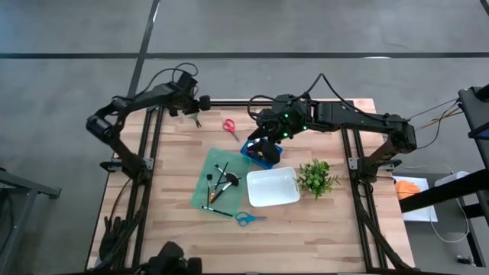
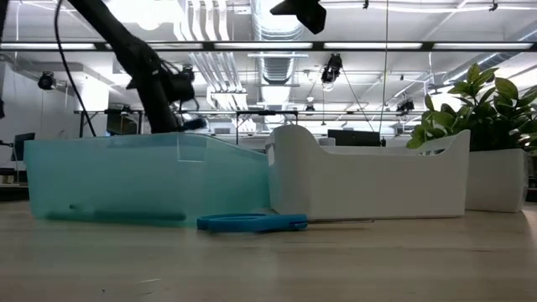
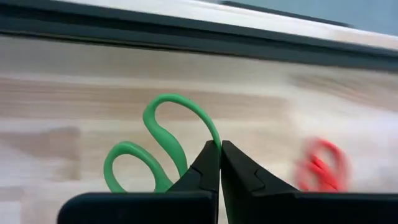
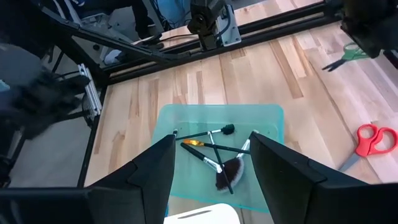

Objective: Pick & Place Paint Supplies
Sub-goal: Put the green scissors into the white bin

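Tabletop: left hand [image 3: 219,163] seemingly pinching green scissors [image 3: 163,148].

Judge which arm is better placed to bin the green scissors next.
Left. Its end effector is shut on the green scissors at the table's far edge. The right end effector hangs open above the blue basket, holding nothing.

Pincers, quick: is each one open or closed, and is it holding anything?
Left pincer: shut on the green scissors, at the table's far edge.
Right pincer: open, holding nothing, above the blue basket.
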`<state>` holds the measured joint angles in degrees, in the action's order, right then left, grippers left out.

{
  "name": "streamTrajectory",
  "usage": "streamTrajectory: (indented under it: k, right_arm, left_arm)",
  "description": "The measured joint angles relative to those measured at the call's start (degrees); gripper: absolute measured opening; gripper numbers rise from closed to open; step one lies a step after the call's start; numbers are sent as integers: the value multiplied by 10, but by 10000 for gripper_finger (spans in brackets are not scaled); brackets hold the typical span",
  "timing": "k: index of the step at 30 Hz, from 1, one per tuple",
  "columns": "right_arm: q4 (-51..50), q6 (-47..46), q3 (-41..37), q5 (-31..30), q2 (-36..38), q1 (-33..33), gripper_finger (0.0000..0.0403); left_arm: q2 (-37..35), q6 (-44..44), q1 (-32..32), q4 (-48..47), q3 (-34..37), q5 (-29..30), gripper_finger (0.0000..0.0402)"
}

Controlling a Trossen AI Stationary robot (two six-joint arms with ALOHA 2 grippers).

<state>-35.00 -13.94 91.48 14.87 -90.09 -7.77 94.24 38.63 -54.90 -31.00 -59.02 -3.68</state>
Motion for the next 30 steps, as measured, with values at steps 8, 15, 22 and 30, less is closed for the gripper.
streamTrajectory:
  k: [8, 15, 22, 30]
  right_arm:
    - [26, 6, 0, -27, 36, -9, 205]
    - [28, 39, 0, -99, 93, -31, 205]
    - [23, 50, 0, -122, 128, -53, 205]
    - [17, 51, 0, -121, 132, -56, 205]
  left_arm:
    - [-129, -72, 35, 47, -1, -174, 2]
    - [-186, -80, 162, 103, -2, -215, 2]
    - [-163, -61, 334, 247, -2, -156, 2]
    - [-76, -57, 431, 340, -3, -139, 2]
